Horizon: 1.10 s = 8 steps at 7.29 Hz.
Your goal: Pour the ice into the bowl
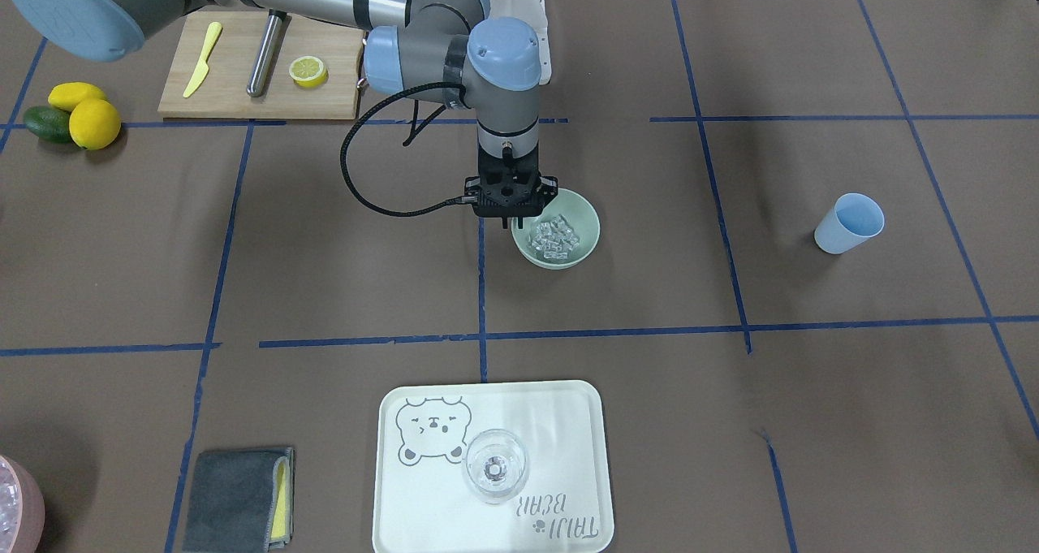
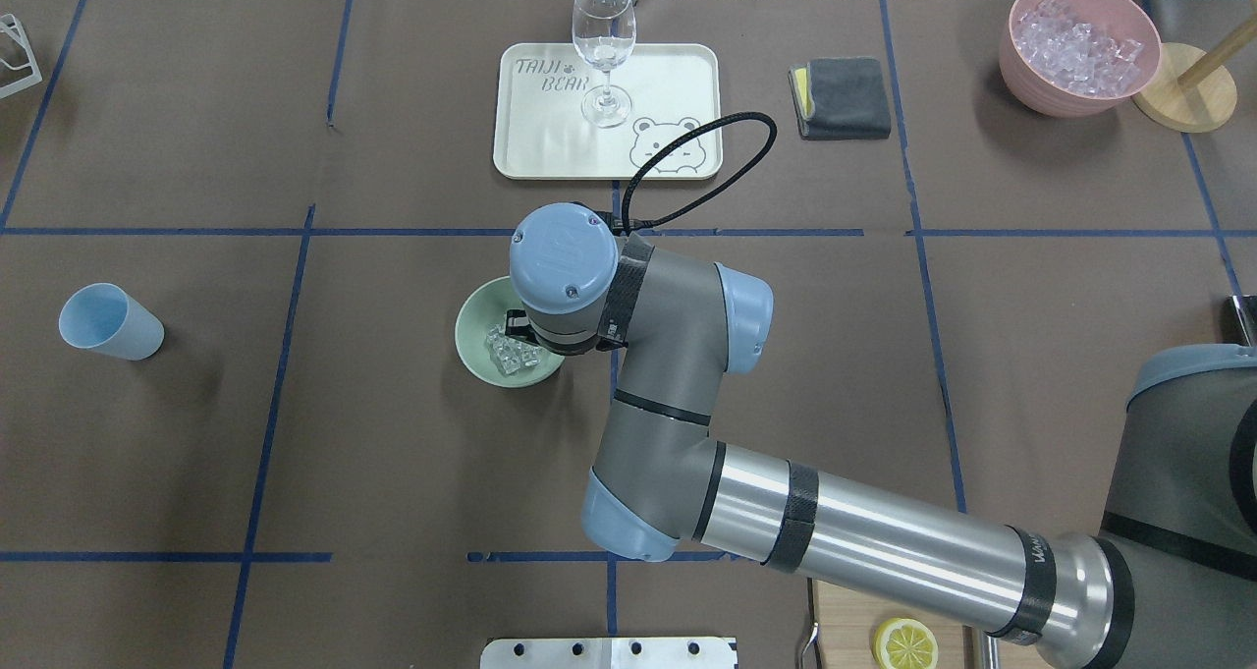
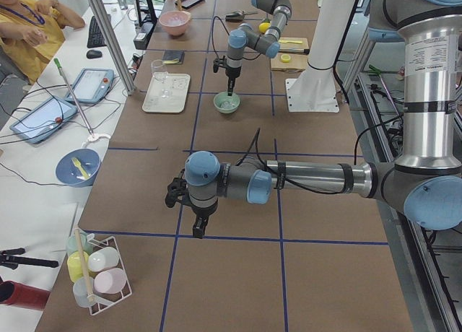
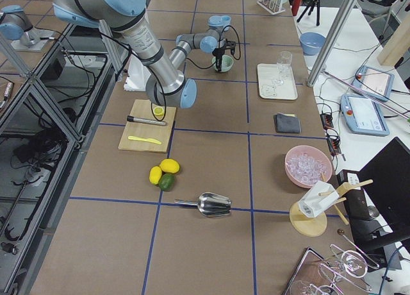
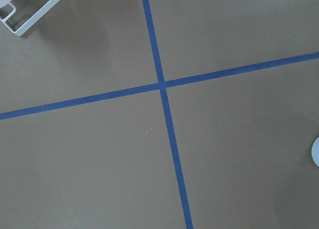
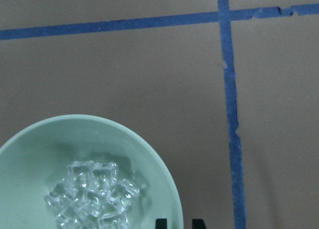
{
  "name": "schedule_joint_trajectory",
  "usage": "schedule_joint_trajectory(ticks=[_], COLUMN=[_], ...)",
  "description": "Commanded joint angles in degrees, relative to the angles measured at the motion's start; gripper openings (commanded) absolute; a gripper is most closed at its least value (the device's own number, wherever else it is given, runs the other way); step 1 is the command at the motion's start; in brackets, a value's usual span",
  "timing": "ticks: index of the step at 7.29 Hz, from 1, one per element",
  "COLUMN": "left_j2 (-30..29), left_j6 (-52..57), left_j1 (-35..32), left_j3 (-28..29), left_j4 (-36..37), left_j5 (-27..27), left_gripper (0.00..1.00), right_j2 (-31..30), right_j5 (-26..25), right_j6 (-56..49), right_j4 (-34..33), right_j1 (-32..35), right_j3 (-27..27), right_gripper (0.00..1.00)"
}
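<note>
I see bowl [image 1: 595, 236] holding ice [image 1: 556, 239]; right gripper [image 6: 179, 224] jaws closing on its rim; left gripper [image 3: 195, 220] jaws I cannot tell

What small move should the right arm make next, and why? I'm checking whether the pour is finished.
Probably close the right gripper on the bowl's rim. The ice already lies in the bowl, and the fingertips sit either side of its rim, so a sideways move could drag or tip it. They do not clamp the rim yet.
</note>
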Motion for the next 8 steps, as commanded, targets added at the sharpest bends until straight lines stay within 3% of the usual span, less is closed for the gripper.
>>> schedule_joint_trajectory(ticks=[1,3,5,6,8], left_j2=[0.0,0.0,0.0,0.0,-0.2], left_j6=[0.0,0.0,0.0,0.0,0.0], left_j1=[0.0,0.0,0.0,0.0,0.1], left_j3=[0.0,-0.1,-0.1,-0.1,0.0], left_j4=[-0.1,-0.1,-0.1,-0.1,-0.1], left_j5=[0.0,0.0,0.0,0.0,0.0], left_gripper=[1.0,1.0,1.0,1.0,1.0], right_j2=[-0.1,-0.7,-6.7,-8.8,-14.4], right_j5=[0.0,-0.8,-0.4,1.1,10.4], right_j6=[-0.1,0.3,0.0,-0.4,-6.5], right_j4=[0.0,0.3,0.3,-0.2,-0.3], right_j1=[0.0,0.0,1.1,3.7,12.3], right_j3=[0.3,2.1,13.7,18.2,23.5], right_gripper=[0.0,0.0,0.0,0.0,0.0])
